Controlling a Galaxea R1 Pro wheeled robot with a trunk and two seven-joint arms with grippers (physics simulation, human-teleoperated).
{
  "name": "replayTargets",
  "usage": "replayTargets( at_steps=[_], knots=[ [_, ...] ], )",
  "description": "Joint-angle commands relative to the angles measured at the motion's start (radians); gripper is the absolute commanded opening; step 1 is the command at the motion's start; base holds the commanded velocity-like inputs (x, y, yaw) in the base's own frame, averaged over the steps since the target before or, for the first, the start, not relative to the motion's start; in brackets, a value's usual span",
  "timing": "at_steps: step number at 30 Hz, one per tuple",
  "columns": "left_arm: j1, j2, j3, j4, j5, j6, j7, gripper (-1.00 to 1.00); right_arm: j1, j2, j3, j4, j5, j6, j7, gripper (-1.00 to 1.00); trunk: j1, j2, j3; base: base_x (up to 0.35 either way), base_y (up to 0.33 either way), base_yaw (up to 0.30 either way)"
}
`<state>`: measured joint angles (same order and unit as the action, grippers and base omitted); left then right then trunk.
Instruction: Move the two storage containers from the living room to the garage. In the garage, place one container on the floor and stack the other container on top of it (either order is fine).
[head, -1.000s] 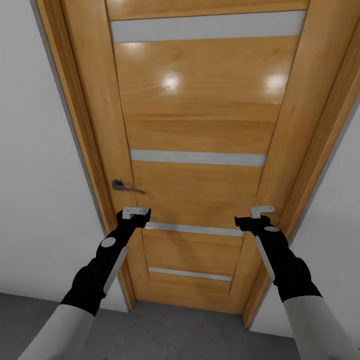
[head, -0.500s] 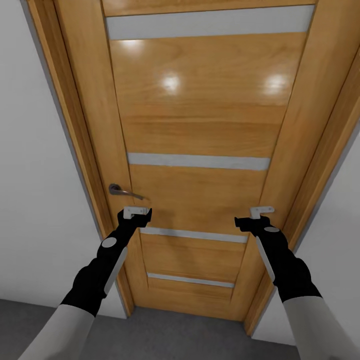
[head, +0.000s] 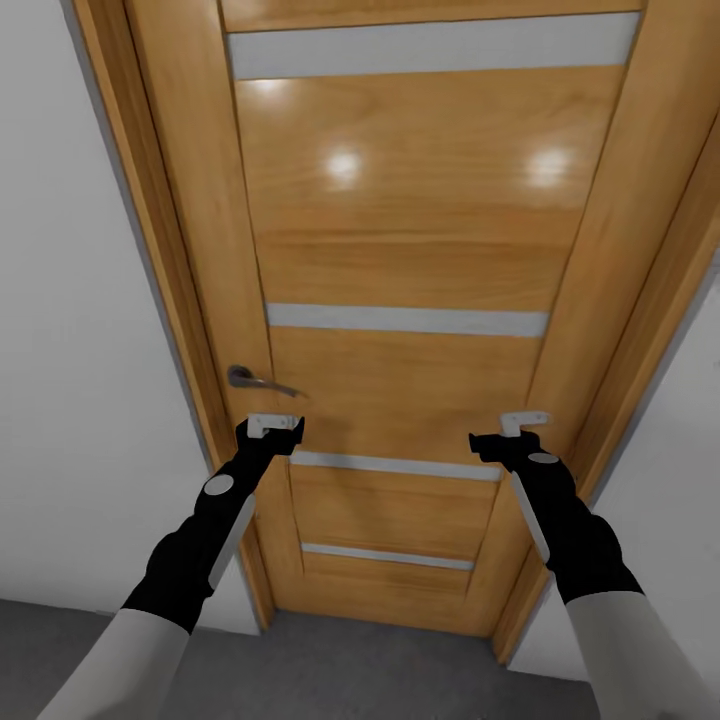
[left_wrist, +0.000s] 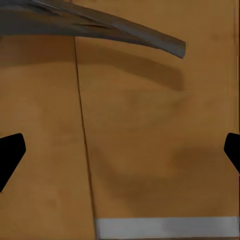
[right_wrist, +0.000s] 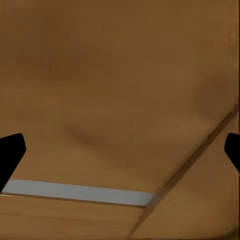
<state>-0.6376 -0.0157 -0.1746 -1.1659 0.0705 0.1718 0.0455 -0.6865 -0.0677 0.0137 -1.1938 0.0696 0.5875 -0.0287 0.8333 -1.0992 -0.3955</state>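
Head view puts me square before a shut wooden door (head: 400, 280), grey strips across its panels, white wall (head: 70, 350) to either side and grey floor (head: 330, 670) at 6 o'clock. Both arms are stretched forward at about the same height, I judge so they can push or work the door. My left claw (head: 272, 428) hovers just below the handle (head: 255, 379), which sits at about 9 o'clock on the door; my right claw (head: 514, 432) is over the door's hinge-side stile at 3 o'clock. In the left wrist view the lever (left_wrist: 100, 27) crosses close ahead, and the dark fingertips (left_wrist: 10, 152) sit wide apart at the frame edges with nothing between them; the right wrist view has the same wide spread, fingertips (right_wrist: 10, 152) empty, facing bare wood. No bin is in sight, so neither is carried. My guess: I'm in transit, and the handle needs pressing next
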Motion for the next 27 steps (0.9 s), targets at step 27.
replayTargets(
  at_steps=[27],
  knots=[
    [-0.001,0.001,-0.001,0.01,0.009,0.005,0.005,1.0,-0.001,0.0,0.003,-0.001,0.007,0.006,-0.003,1.0,0.0,-0.001,0.01,0.046,0.044,-0.148]
  ],
)
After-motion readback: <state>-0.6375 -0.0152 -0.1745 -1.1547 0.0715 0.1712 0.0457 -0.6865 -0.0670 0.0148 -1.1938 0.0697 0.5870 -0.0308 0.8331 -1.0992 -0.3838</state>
